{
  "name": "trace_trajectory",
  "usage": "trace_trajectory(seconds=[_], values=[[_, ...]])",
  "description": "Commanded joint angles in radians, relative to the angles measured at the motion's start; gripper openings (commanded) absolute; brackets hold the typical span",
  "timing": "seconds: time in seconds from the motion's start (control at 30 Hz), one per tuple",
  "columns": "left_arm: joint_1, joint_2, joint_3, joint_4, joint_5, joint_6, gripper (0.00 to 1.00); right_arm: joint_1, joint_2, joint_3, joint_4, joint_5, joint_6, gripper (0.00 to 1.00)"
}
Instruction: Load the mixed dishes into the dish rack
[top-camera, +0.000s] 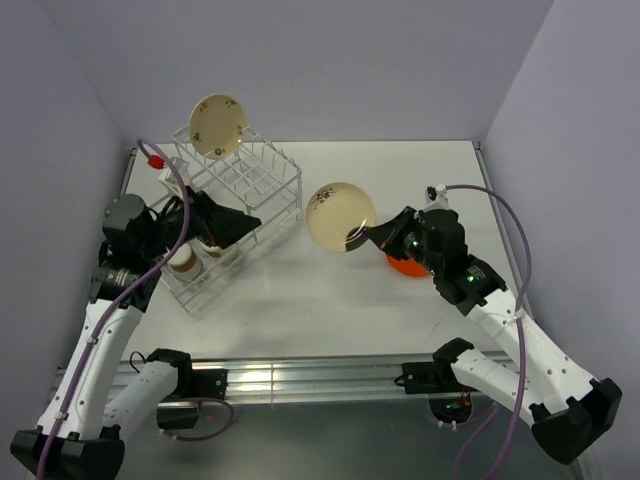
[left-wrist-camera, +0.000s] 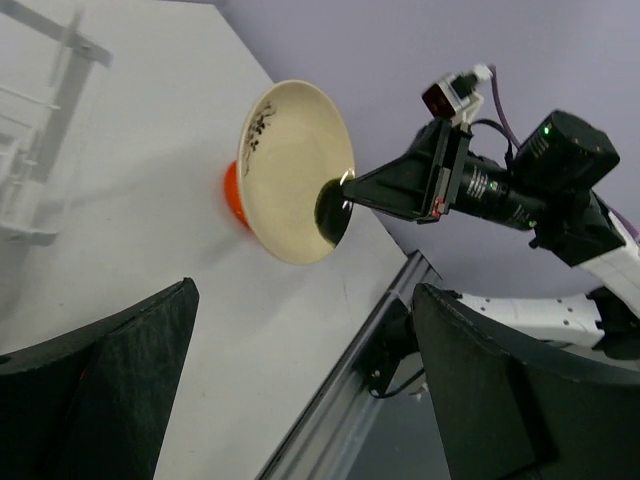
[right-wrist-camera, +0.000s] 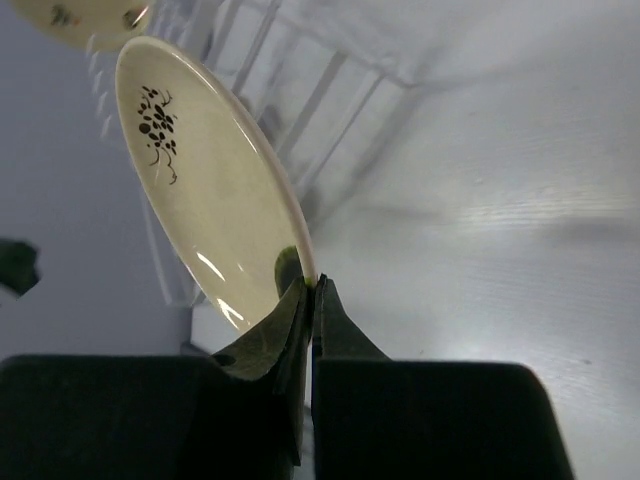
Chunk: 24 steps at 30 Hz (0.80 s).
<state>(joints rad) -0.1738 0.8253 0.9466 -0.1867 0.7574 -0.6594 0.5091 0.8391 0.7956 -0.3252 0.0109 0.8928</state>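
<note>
- right gripper (right-wrist-camera: 312, 291) clamped tight on the lower rim of a cream plate (top-camera: 338, 214), plate tilted up on edge, just right of the dish rack (top-camera: 286, 180)
- orange plate (top-camera: 404, 266) on the table (top-camera: 400, 320) to its right
- left gripper (top-camera: 226, 230) jaws wide, holding nothing, over the rack's low tray section
- second cream plate (top-camera: 219, 125) upright at the rack's far end

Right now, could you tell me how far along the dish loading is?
Done: one cream plate stands in the dish rack's tall section. In hand: the right gripper is shut on the rim of a second cream plate, held tilted off the table. Left: that plate needs racking, and the orange plate sits on the table. The left gripper is open by the rack.
</note>
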Motion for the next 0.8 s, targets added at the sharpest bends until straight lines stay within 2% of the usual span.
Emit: trace_trajectory(seconds=[0.0,0.07,0.53,0.57,0.63,0.73,0.77], values=[[-0.093,0.037,0.029,0.098,0.014,-0.014,0.95,0.016,-0.006,0.105,0.008,-0.248,-0.052,0.00],[-0.133,0.052,0.043,0.098,-0.009,0.001,0.95,0.034,0.006,0.149,-0.005,-0.301,-0.045,0.00],[-0.348,0.175,0.138,0.105,-0.121,0.040,0.94,0.135,0.067,0.234,0.020,-0.342,-0.031,0.00],[-0.364,0.184,0.145,0.105,-0.133,0.041,0.91,0.140,0.072,0.238,0.021,-0.344,-0.034,0.00],[-0.378,0.218,0.175,0.093,-0.141,0.055,0.78,0.141,0.077,0.246,0.028,-0.342,-0.029,0.00],[-0.394,0.261,0.216,0.037,-0.170,0.081,0.34,0.141,0.081,0.266,0.026,-0.350,-0.034,0.00],[-0.394,0.271,0.225,0.026,-0.174,0.086,0.07,0.141,0.087,0.271,0.026,-0.356,-0.040,0.00]])
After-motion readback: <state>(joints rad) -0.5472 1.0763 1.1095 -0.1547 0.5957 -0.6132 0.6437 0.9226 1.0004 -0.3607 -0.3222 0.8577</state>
